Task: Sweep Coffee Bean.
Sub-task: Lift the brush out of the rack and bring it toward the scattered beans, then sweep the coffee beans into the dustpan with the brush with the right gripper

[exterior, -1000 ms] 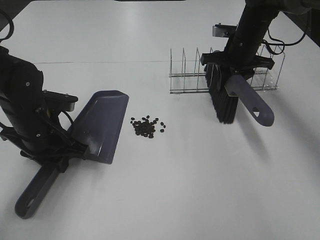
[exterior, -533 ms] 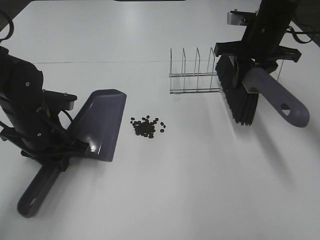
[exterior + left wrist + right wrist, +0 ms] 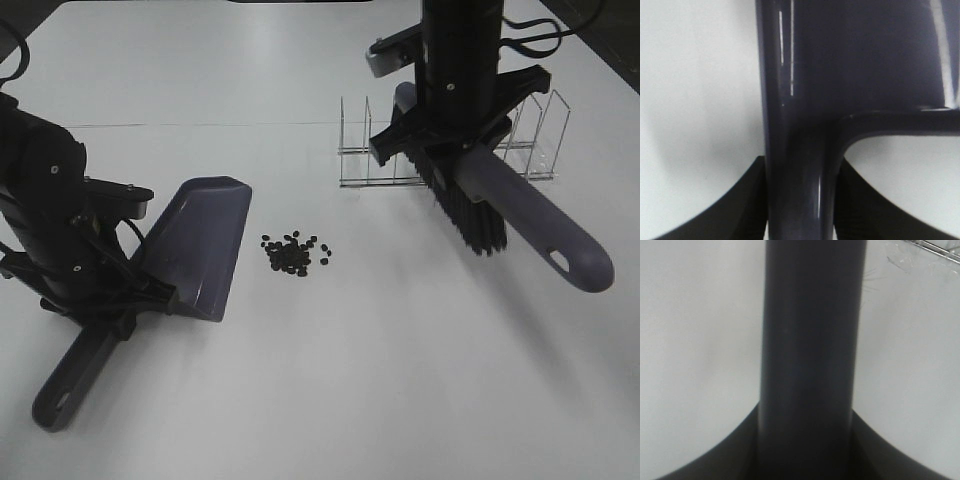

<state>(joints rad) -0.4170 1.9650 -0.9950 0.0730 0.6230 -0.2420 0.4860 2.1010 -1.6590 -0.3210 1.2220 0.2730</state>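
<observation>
Dustpan (image 3: 205,245) at left, handle clamped in left pincer (image 3: 118,305), lip just beside coffee bean (image 3: 296,254) cluster on bench (image 3: 350,400) centre. Right pincer (image 3: 452,150) clamps brush (image 3: 470,215) close to wire rack (image 3: 370,150): bristles may snag it, or a hard stroke scatter beans. Open bench between brush and beans, near side too.

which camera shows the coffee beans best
The exterior high view: the whole coffee bean cluster lies in plain sight beside the lip of the dustpan. The left wrist view shows the dustpan's handle and part of its pan, the right wrist view the handle of the brush and a bit of the wire rack; no beans in either.
</observation>
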